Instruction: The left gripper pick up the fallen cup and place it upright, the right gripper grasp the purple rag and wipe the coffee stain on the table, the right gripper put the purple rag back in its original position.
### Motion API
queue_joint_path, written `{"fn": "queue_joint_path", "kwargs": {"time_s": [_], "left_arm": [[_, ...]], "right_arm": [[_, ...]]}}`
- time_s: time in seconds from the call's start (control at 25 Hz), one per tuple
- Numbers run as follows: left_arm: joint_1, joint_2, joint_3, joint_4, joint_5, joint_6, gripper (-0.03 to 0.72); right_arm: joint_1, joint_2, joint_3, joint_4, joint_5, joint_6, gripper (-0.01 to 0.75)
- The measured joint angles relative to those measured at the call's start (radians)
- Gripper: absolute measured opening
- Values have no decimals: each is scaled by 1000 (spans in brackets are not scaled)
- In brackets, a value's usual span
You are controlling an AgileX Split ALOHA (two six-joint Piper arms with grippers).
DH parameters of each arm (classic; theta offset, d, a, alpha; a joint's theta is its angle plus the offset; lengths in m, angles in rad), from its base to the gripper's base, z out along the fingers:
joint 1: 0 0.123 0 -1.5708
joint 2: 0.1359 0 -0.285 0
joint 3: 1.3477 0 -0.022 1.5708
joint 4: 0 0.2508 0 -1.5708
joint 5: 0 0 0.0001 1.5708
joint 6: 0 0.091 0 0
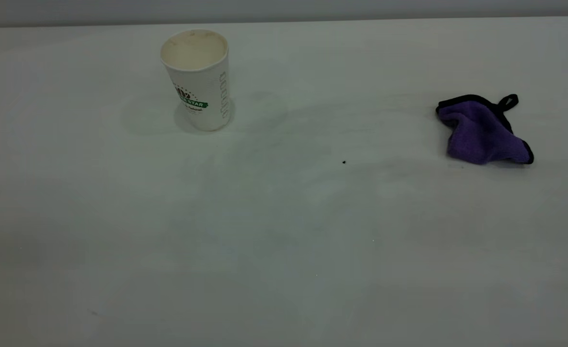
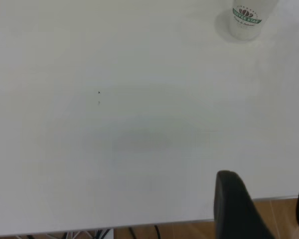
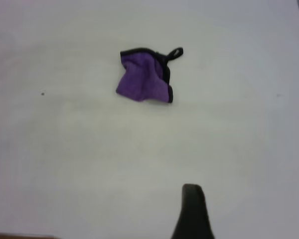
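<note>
Cup (image 1: 196, 79) standing upright, purple rag (image 1: 483, 130) lying bunched, both on the surface (image 1: 284, 241).

Sitting somewhat left of centre on the surface in the exterior view, mouth up, green band logo facing the camera, cream-stained inside showing. Resting well apart from it at the right, crumpled, black edging and small loop pointing away. Lying between them, nearer the rag, only a tiny black speck (image 1: 344, 162). Hanging back over the near edge, well apart from the cup: left pincer (image 2: 261, 209), two dark fingers spread, grasping nothing. Showing just one dark finger, well short of the rag: right pincer (image 3: 193, 214), released or clenched impossible to tell.
</note>
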Motion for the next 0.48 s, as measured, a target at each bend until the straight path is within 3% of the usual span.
{"fn": "queue_joint_path", "kwargs": {"time_s": [0.48], "left_arm": [[0,0,0,0,0,0,372]], "right_arm": [[0,-13,0,0,1,-18,587]]}}
